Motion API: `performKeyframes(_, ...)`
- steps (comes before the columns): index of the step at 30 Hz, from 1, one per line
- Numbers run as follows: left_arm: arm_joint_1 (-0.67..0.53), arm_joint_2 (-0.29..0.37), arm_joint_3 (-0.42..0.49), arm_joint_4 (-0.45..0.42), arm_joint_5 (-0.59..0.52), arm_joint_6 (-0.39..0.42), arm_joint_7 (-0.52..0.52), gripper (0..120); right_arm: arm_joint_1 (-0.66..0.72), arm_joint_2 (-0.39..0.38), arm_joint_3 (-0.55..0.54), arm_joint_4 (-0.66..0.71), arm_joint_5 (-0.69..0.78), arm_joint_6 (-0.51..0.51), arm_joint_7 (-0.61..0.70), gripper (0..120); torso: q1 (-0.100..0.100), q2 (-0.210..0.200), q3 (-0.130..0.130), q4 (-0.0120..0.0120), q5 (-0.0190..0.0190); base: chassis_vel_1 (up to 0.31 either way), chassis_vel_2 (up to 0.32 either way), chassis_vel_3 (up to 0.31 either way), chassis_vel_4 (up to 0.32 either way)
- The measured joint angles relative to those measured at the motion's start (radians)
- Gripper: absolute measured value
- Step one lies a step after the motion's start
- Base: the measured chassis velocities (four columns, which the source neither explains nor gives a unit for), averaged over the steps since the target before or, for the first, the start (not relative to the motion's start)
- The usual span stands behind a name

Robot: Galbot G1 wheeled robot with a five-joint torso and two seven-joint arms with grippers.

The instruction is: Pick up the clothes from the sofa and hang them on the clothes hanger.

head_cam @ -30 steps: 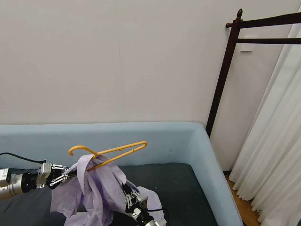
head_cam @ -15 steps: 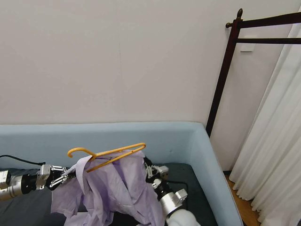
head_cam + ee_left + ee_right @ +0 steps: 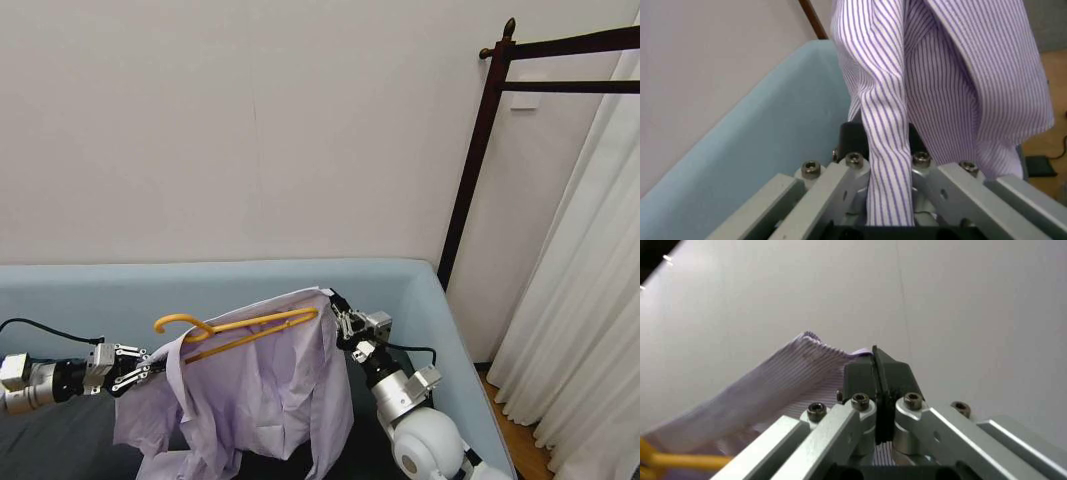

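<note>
Lower left, the left pincer (image 3: 148,366) grips the purple striped shirt (image 3: 270,385) on its orange plastic hanger (image 3: 245,325) — the right pincer (image 3: 335,303), lower centre, pinches the shirt's raised edge.

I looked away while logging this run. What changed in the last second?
The right gripper, shut on the shirt, rose from low beneath the fabric, up and to the right, drawing the shirt's edge over the far end of the yellow hanger. The left gripper stayed clamped on the shirt's other side. The hanger and the wooden rack barely moved.
</note>
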Motion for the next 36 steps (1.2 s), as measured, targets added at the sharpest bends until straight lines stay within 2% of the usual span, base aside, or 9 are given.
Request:
performKeyframes(4, 0.008, -0.003, -0.007, -0.007, 0.047, 0.005, -0.052, 1, -0.021, -0.012, -0.004, 0.025, 0.013, 0.094, -0.173, 0, 0.000, 0.000, 0.000, 0.0001, 0.0000, 0.000, 0.000, 0.000, 0.000)
performKeyframes(8, 0.017, -0.009, -0.006, -0.022, 0.048, 0.008, -0.078, 1, -0.041, -0.015, -0.053, 0.033, 0.016, 0.132, -0.261, 0, 0.000, 0.000, 0.000, 0.0001, -0.0001, 0.000, 0.000, 0.000, 0.000)
performKeyframes(17, 0.026, 0.002, 0.022, -0.105, -0.084, 0.055, -0.068, 1, -0.058, 0.000, -0.151, -0.055, -0.161, 0.149, -0.241, 0, 0.000, 0.000, 0.000, 0.0000, 0.0000, 0.000, 0.000, 0.000, 0.000)
performKeyframes(23, 0.000, 0.020, 0.045, -0.102, -0.136, 0.078, -0.032, 1, -0.058, 0.001, -0.171, -0.090, -0.186, 0.156, -0.305, 0, 0.000, 0.000, 0.000, 0.0002, -0.0001, 0.000, 0.000, 0.000, 0.000)
performKeyframes(29, -0.087, 0.040, 0.104, -0.045, -0.153, 0.118, 0.066, 1, -0.060, -0.007, -0.159, -0.116, -0.176, 0.172, -0.433, 0, 0.000, 0.000, 0.000, 0.0000, 0.0000, 0.000, 0.000, 0.000, 0.000)
performKeyframes(36, -0.162, 0.043, 0.159, -0.001, -0.156, 0.131, 0.086, 1, -0.061, -0.015, -0.149, -0.139, -0.169, 0.172, -0.505, 0, 0.000, 0.000, 0.000, 0.0000, 0.0000, 0.000, 0.000, 0.000, 0.000)
